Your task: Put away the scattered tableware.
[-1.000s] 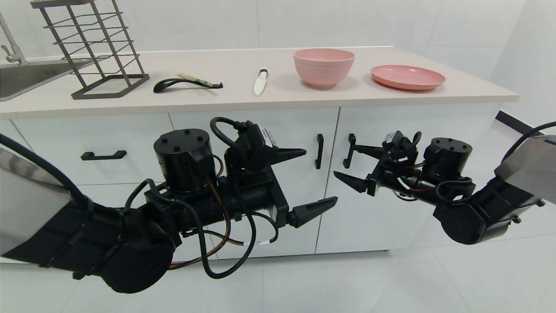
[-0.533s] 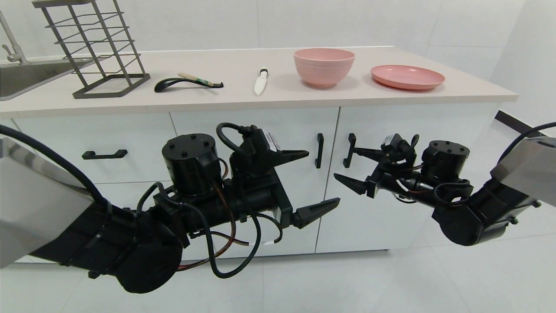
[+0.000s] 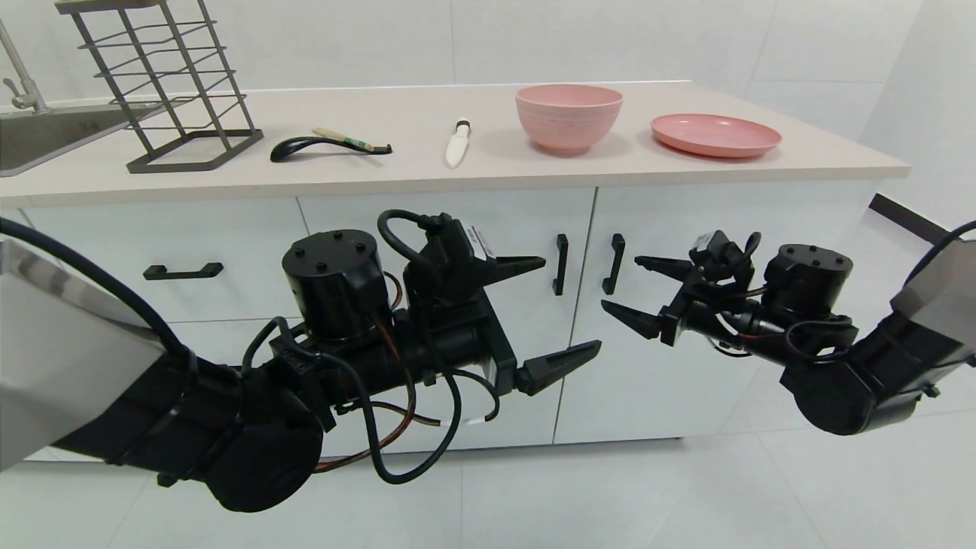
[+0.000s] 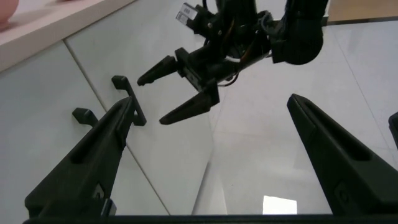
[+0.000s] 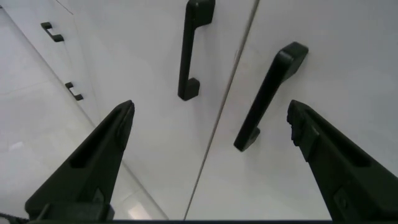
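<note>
Apparently the step in hand is opening a cabinet door before any tableware is stowed. The right gripper [image 3: 620, 284] hangs with its jaws spread wide, holding nothing. It sits just short of the right handle [image 3: 612, 263], with the left handle [image 3: 561, 264] a little beyond that. In the right wrist view both bars fall between its fingers, so it should centre on one bar only. It should close at the bar's middle and pull along the door's arc rather than straight back, or the grip may slip off.

The left gripper [image 3: 570, 305] is likewise wide and empty, near the left handle and well apart from the right gripper. It would do best to stand off while the door swings.

All the tableware lies on the counter [image 3: 427, 171], above both grippers. The bowl [image 3: 568, 118] is nearly over the left gripper's tips, and nothing shows above its rim. The plate [image 3: 715, 135] is up and outward of the right gripper and looks bare. The knife [image 3: 457, 143] lies above the left wrist. The spoon [image 3: 305, 145], with a wooden utensil [image 3: 341, 138] across it, lies farther out on the left gripper's side. Beyond them the rack [image 3: 171, 84] holds no dishes on its rungs. What shows of the sink [image 3: 46, 133] has nothing in it. The cabinet is shut, so its contents cannot be told.
</note>
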Available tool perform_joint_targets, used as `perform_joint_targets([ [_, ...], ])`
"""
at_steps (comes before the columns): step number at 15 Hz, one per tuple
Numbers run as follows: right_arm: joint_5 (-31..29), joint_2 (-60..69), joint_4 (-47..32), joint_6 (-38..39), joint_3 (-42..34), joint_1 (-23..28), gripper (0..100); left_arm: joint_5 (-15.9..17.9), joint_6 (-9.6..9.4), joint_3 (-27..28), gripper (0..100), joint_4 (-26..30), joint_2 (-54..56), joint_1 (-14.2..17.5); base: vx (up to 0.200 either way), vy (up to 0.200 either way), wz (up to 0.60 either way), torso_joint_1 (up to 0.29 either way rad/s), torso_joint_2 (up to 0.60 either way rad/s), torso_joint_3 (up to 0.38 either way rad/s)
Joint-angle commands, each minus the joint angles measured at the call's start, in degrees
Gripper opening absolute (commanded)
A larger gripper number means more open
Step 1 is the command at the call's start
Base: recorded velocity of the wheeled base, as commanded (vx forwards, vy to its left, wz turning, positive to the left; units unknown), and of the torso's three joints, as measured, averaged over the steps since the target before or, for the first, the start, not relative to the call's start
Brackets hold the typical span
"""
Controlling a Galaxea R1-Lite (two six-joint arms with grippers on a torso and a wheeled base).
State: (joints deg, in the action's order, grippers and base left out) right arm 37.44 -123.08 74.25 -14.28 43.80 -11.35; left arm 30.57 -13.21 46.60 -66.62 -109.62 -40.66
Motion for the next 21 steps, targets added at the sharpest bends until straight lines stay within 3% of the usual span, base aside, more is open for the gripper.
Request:
perform_joint_targets([
  [1,0.1,-2.3,0.0,0.0,2.4,0.0,100,0.0,-0.06,1.1,100,0.0,-0.1,-0.4,0.0,0.0,0.0,0.0,0.0,0.0],
  [14,0.6,-7.4,0.2,-0.1,8.7,-2.5,100,0.0,0.03,1.6,100,0.0,-0.7,-1.9,0.0,0.0,0.0,0.0,0.0,0.0],
  [18,6.5,-6.7,1.7,0.1,5.5,-2.4,100,0.1,0.03,2.7,100,0.0,-2.4,-1.8,0.0,0.0,0.0,0.0,0.0,0.0],
  [21,6.6,-4.3,2.3,0.0,1.4,-2.2,100,0.0,0.65,3.6,100,0.0,-3.3,-1.9,0.0,0.0,0.0,0.0,0.0,0.0],
])
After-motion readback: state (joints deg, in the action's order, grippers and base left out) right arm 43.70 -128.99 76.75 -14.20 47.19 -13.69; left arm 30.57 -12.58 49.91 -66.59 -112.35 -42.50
